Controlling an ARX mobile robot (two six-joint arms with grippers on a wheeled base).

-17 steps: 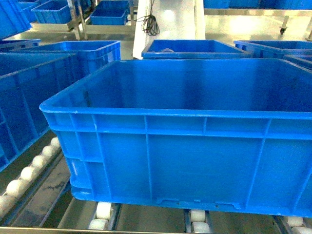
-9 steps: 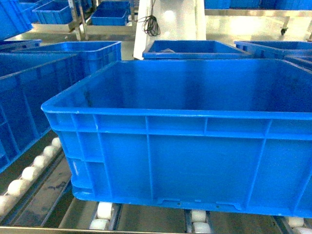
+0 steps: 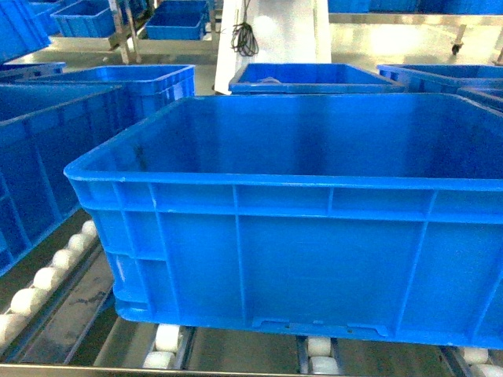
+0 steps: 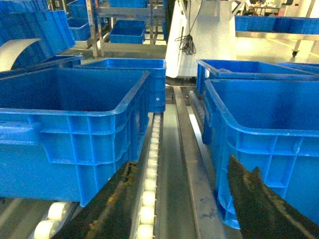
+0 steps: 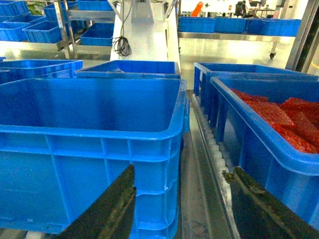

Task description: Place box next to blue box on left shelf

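Blue plastic crate (image 3: 314, 228) filling mid-frame looks stiff, bulky, probably light while empty; its thick rim suits gripping. Left hand (image 4: 174, 204) and right hand (image 5: 182, 204) spread apart, empty.

light: bright overhead | glare: blown-out floor (image 3: 393, 39) at back | focus: soft, near tool fingers (image 4: 259, 209) blurred

L claw (image 4: 182, 199): two dark, flat, scuffed fingers w/ worn edges. R claw (image 5: 182, 204): same, dark, grimy.
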